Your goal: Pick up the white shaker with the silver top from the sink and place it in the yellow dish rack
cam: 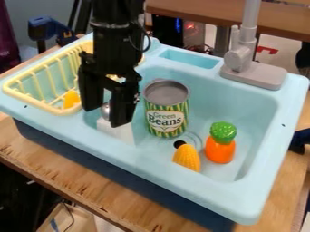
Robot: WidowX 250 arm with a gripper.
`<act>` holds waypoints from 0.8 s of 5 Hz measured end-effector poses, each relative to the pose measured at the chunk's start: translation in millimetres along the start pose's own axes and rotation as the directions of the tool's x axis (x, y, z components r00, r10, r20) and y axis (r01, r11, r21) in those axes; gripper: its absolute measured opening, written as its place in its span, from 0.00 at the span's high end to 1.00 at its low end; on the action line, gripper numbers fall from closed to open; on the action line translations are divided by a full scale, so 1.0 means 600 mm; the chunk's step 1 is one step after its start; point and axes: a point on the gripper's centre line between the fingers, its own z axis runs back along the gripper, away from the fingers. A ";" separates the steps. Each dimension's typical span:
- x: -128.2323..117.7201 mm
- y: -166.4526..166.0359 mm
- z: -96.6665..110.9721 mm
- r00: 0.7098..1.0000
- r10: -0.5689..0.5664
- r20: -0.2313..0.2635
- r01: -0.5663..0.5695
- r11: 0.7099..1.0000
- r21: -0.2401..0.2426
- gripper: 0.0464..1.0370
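Note:
The black gripper (pixel 105 117) hangs over the left part of the sink, near the drying rack, with its fingers apart. A white object with a rounded silver top (pixel 117 130) is between and just below the fingertips, partly hidden by them; contact is unclear. Right of the gripper, a green-striped can (pixel 167 108) stands upright in the basin. A yellow corn piece (pixel 187 157) lies near the drain, and an orange carrot with a green top (pixel 220 148) is to its right.
The light-blue sink (pixel 242 190) has raised walls. A yellow wire rack (pixel 36 102) at the left holds an orange piece (pixel 71 99). A grey faucet (pixel 242 56) rises at the back right.

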 end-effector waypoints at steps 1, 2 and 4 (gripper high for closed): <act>0.019 -0.018 -0.011 0.999 -0.029 0.032 0.028 1.000 0.002 0.34; 0.017 -0.031 -0.011 0.999 -0.032 0.020 0.032 0.999 -0.002 0.44; 0.001 -0.030 0.077 0.994 -0.049 0.102 0.047 0.999 0.018 0.44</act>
